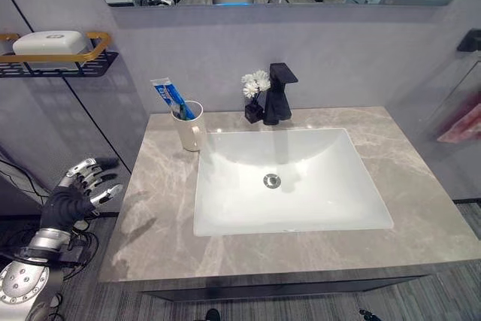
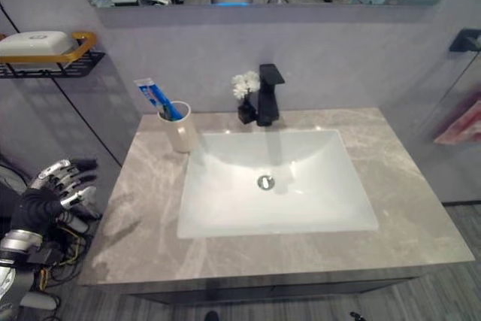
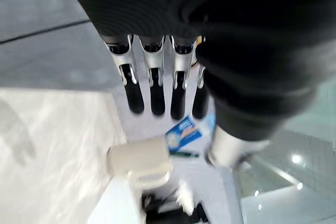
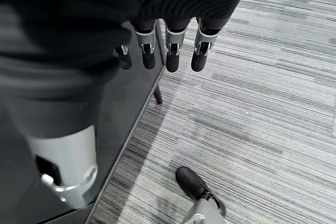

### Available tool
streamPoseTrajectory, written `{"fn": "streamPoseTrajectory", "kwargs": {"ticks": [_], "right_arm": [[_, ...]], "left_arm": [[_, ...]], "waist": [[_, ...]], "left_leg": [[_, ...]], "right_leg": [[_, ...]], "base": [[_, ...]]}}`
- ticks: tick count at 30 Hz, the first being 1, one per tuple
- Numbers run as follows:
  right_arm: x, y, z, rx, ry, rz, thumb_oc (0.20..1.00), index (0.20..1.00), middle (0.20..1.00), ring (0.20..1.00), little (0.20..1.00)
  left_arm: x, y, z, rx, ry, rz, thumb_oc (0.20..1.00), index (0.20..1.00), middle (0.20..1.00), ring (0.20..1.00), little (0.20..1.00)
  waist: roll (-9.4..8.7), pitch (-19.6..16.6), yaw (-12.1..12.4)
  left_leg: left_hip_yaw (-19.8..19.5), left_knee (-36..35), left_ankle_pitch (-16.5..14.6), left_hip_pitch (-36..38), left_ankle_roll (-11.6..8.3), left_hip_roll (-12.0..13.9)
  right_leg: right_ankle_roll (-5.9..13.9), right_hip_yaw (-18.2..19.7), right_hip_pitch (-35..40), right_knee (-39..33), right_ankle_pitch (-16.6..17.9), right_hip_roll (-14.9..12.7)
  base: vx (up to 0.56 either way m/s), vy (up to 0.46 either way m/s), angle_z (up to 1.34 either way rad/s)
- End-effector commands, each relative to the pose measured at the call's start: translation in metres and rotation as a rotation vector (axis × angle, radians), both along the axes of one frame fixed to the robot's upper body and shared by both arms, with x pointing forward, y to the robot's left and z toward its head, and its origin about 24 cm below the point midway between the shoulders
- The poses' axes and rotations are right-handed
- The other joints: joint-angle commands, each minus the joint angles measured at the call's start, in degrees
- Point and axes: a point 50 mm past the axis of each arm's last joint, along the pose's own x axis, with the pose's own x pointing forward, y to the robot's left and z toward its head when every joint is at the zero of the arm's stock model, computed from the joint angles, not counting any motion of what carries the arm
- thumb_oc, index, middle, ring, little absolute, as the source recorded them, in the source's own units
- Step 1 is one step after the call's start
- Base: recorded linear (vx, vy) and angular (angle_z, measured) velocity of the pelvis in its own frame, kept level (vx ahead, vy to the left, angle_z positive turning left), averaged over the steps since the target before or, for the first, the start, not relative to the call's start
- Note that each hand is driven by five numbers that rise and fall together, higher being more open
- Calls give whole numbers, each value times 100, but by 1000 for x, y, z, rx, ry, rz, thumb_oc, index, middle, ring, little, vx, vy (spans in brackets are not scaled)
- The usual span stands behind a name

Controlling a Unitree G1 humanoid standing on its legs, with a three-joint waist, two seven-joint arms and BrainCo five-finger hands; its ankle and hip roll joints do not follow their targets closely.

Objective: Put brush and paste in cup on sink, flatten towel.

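A cream handled cup [image 1: 189, 127] is being shown upright on the grey marble counter [image 1: 150, 216], just beside the back left corner of the white rectangular basin [image 1: 301, 186]; a blue-and-white toothpaste tube [image 1: 167, 94] and a green brush handle [image 1: 183, 107] are being held inside it, leaning toward the wall; the left hand [image 1: 69, 198] is being held off the counter's left edge, fingers straight and spread, nothing gripped; the right hand [image 4: 157, 51] is being held low above striped grey carpet [image 4: 252, 103], fingers relaxed and empty; a pink towel [image 1: 462, 125] is being seen hanging at the right wall.
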Motion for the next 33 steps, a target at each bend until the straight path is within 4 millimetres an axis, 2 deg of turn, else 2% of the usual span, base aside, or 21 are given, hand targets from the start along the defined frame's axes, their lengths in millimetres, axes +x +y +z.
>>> {"fn": "streamPoseTrajectory", "kwargs": {"ticks": [1, 3, 7, 15, 24, 33], "right_arm": [[20, -14, 9, -40, -35, 38, 1000, 1000, 1000, 1000, 1000], [19, -14, 9, -40, -31, 50, 1000, 1000, 1000, 1000, 1000], [17, -14, 8, -52, -23, 52, 1000, 1000, 1000, 1000, 1000], [27, -14, 11, -54, -50, 68, 1000, 1000, 1000, 1000, 1000], [51, -3, 16, -26, -136, 122, 1000, 1000, 1000, 1000, 1000], [58, 7, 13, 8, -156, 110, 1000, 1000, 1000, 1000, 1000]], "left_arm": [[6, 2, 19, 16, -72, -43, 200, 200, 200, 200, 200], [9, 2, 9, 12, -30, -42, 200, 200, 200, 200, 200], [10, 1, 3, 6, -9, -32, 200, 200, 200, 200, 200], [18, 2, -6, 3, 36, -31, 200, 200, 200, 200, 200], [37, 0, -2, 31, 2, -30, 200, 200, 200, 200, 200], [51, 0, 13, 58, -82, -6, 200, 200, 200, 200, 200]], "waist": [[-21, 225, -138], [-18, 292, -178], [-6, 393, -220], [17, 601, -294], [-32, 795, -397], [-130, 855, -399]], "left_leg": [[169, 54, 286, -127, -3, 125], [193, 54, 293, -212, -4, 129], [216, 54, 298, -298, 24, 113], [309, 54, 304, -472, 76, 95], [411, 54, 294, -649, 113, 69], [511, 64, 286, -755, 144, 47]], "right_leg": [[121, 41, -161, 181, 832, -101], [138, 69, -267, 168, 883, -107], [148, 100, -368, 168, 925, -125], [171, 222, -650, 177, 1038, -146], [189, 397, -969, 186, 1162, -167], [196, 479, -1145, 207, 1249, -185]], "base": [[0, 0, 0], [0, 0, 0], [-12, 22, -4], [-18, 26, -8], [-18, 19, -11], [3, 2, -5]]}}
